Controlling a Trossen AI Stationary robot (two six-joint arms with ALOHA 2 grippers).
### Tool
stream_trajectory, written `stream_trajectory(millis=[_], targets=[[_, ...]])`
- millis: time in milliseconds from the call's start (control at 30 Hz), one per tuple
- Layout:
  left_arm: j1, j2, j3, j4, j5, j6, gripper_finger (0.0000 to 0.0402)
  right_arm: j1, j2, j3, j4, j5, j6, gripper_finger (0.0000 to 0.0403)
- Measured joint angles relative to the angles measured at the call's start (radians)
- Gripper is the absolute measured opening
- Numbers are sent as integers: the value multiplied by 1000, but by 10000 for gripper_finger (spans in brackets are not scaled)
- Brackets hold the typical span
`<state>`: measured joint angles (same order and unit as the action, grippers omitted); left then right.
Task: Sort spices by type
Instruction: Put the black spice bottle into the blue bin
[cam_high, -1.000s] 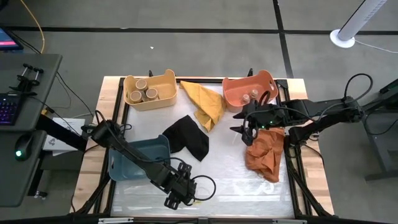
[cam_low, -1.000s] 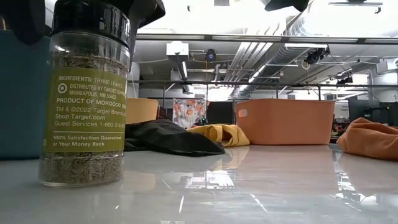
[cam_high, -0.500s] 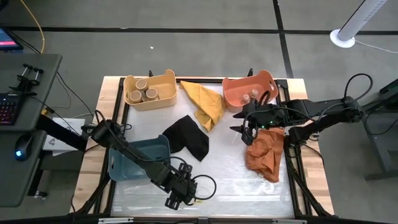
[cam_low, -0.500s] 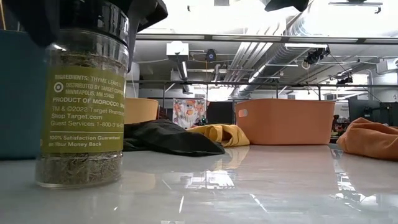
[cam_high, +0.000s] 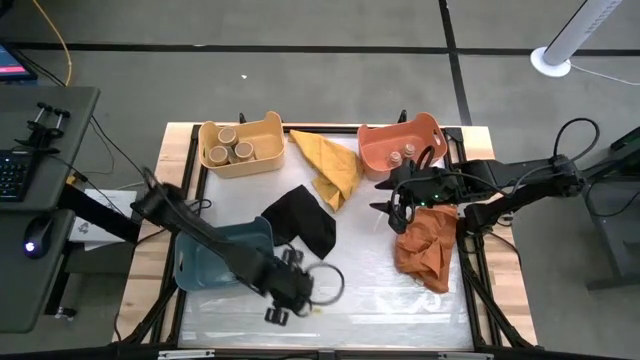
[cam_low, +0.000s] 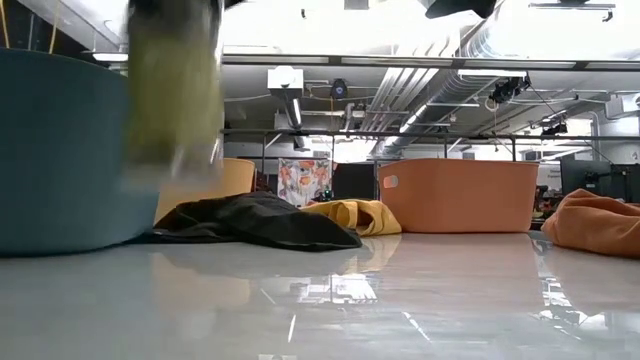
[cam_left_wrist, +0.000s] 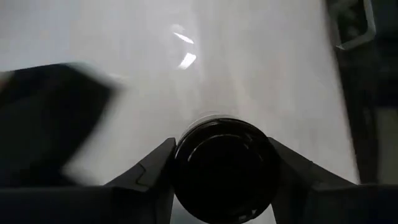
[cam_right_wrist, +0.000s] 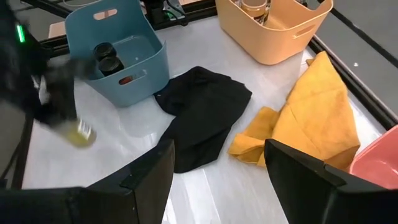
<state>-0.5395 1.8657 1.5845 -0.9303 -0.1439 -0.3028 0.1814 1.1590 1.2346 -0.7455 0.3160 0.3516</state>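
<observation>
Glossy white table (cam_high: 390, 300) under bright shop lights, and the left gripper (cam_left_wrist: 222, 167) has both fingers pressed against a black-topped spice jar (cam_left_wrist: 225, 163), lifted clear of the surface near 6 o'clock in the high view. The blue bin (cam_high: 215, 258) sits at about 9 o'clock of the jar, 2 dark-topped jars (cam_right_wrist: 107, 57) already inside. Best play, I'd say: carry it high over the rim, keep it upright, release low. The right gripper (cam_right_wrist: 217, 165) waits, fingers spread and empty, over by the orange bin (cam_high: 400, 145).
</observation>
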Motion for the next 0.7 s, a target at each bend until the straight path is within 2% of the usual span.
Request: stream_trajectory(millis=[200,300,367,433,500,600,700], targets=[[-10,-297,1,-152,-313,-185,166,0,0,0,1,27,-20,245],[-48,-433,3,-251,-466,-351,166,0,0,0,1,49,-20,245],[-82,-487,3,-388,-508,-529,166,0,0,0,1,54,-20,245],[-120,-507,3,-551,-482,-707,166,0,0,0,1,55,-20,245],[-166,-501,-4,-663,-398,-830,166,0,0,0,1,55,-18,245],[-219,-497,-69,-589,-274,-870,166,0,0,0,1,56,-17,245],[-249,-474,-140,-597,-99,-988,166,0,0,0,-1,73,-17,245]])
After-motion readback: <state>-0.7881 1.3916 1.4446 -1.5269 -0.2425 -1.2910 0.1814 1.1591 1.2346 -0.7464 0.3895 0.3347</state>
